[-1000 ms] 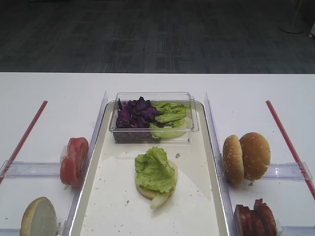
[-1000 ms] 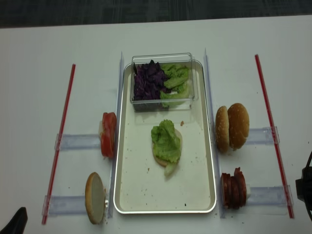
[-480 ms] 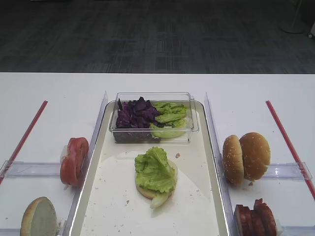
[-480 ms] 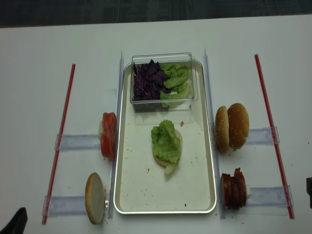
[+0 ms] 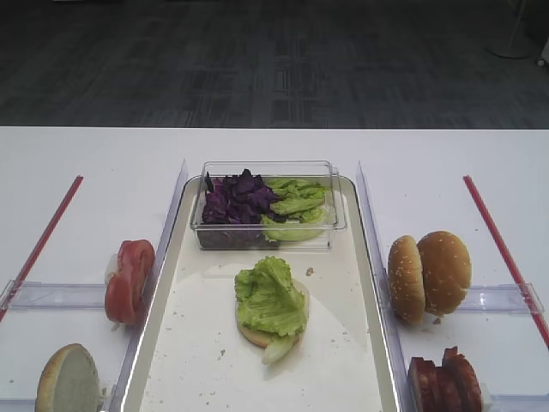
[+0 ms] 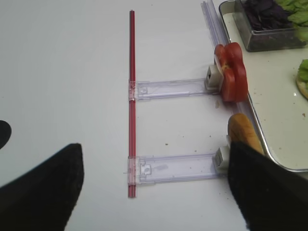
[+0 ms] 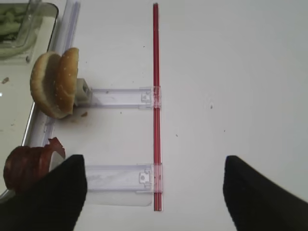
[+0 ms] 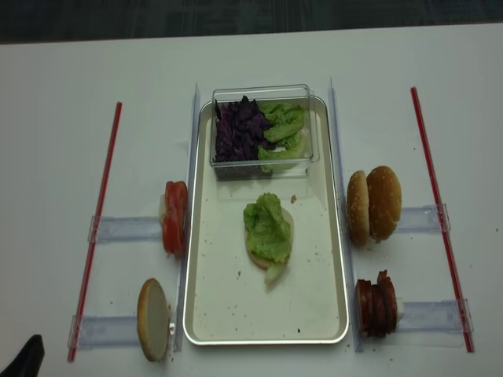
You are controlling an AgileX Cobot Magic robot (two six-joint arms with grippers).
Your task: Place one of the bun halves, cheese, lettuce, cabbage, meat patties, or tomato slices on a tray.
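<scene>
On the metal tray (image 8: 206,314) lies a bun half topped with lettuce (image 8: 268,228). A clear box at the tray's far end holds purple cabbage (image 8: 236,130) and more lettuce (image 8: 283,126). Left of the tray stand tomato slices (image 8: 174,217) and a bun half (image 8: 152,319). To its right stand two bun halves (image 8: 374,204) and meat patties (image 8: 376,305). Cheese is out of view. My right gripper (image 7: 154,192) hangs open outside the overhead view. My left gripper (image 6: 154,187) is open, clear of the rail left of the bun half (image 6: 243,132).
Red strips (image 8: 99,228) (image 8: 440,212) run along both sides of the white table. Clear plastic rails (image 8: 126,228) (image 8: 428,314) lead from them to the food. Upright clear dividers (image 8: 336,157) flank the tray. A dark arm part (image 8: 23,360) shows at the bottom left corner.
The dark part of my right arm at the right edge of the overhead view has drawn back out of the frame. The food has not moved.
</scene>
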